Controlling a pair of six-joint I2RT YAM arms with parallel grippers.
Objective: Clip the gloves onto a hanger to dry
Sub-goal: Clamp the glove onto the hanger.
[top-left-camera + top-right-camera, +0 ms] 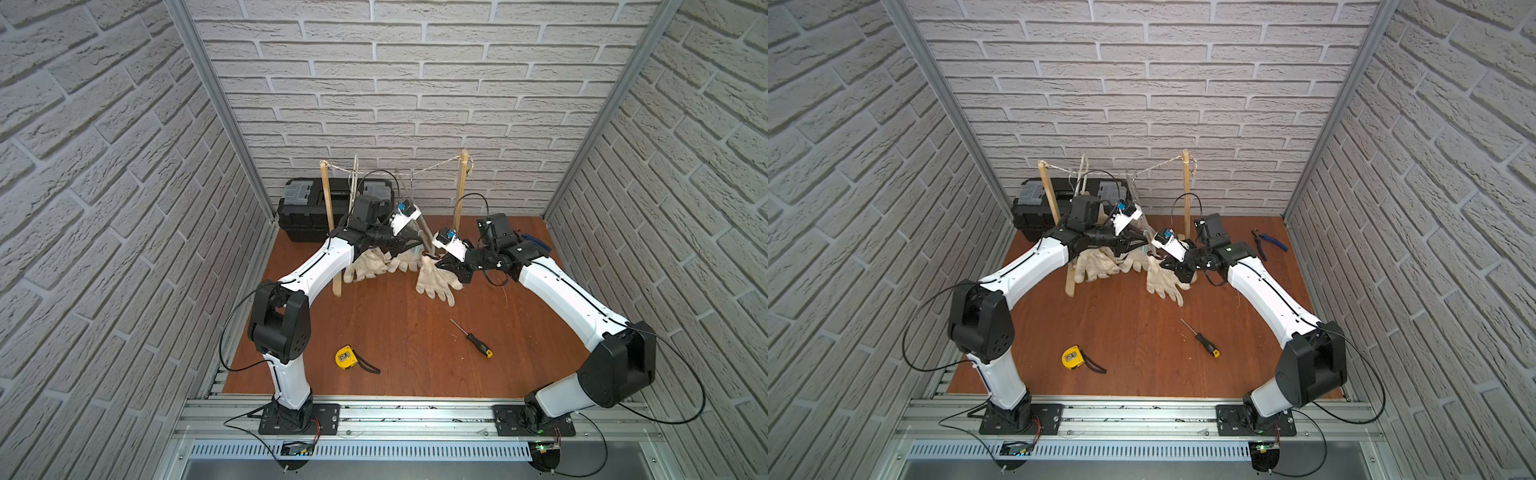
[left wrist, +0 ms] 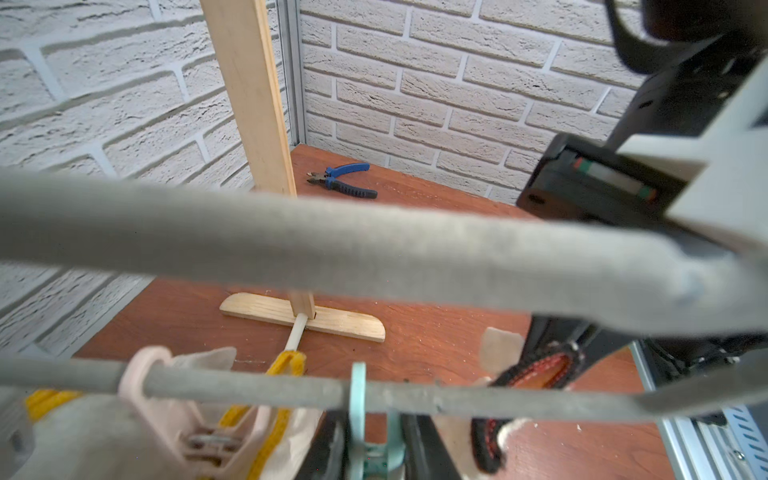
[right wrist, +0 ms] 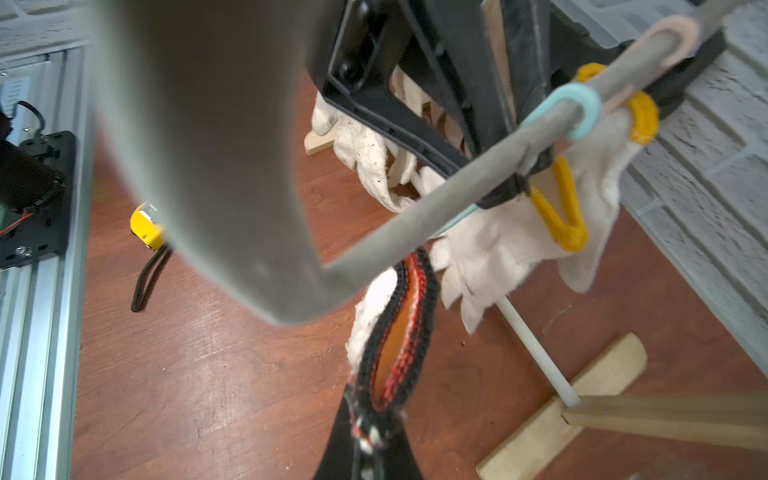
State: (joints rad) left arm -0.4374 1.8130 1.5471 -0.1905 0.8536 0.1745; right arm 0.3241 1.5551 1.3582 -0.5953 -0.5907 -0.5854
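Observation:
A grey hanger (image 2: 249, 388) hangs from a string between two wooden posts. My left gripper (image 2: 376, 440) is shut on a teal clip (image 2: 358, 390) hooked over the hanger's lower bar (image 3: 415, 224). A pink clip (image 2: 141, 374) beside it holds off-white gloves (image 3: 498, 245) with yellow cuffs. In both top views these gloves (image 1: 370, 266) dangle under the left gripper (image 1: 419, 245). My right gripper (image 3: 368, 432) is shut on the dark red cuff (image 3: 399, 324) of another glove (image 1: 434, 280). It holds that cuff just below the hanger's end, with the glove's fingers hanging above the floor (image 1: 1163, 282).
A black toolbox (image 1: 303, 208) stands at the back left behind the left post (image 1: 330, 228). The right post (image 1: 461, 187) rises close behind my right wrist. A yellow tape measure (image 1: 346, 357) and a screwdriver (image 1: 471, 338) lie on the wooden floor in front. Blue pliers (image 1: 1268, 241) lie at the back right.

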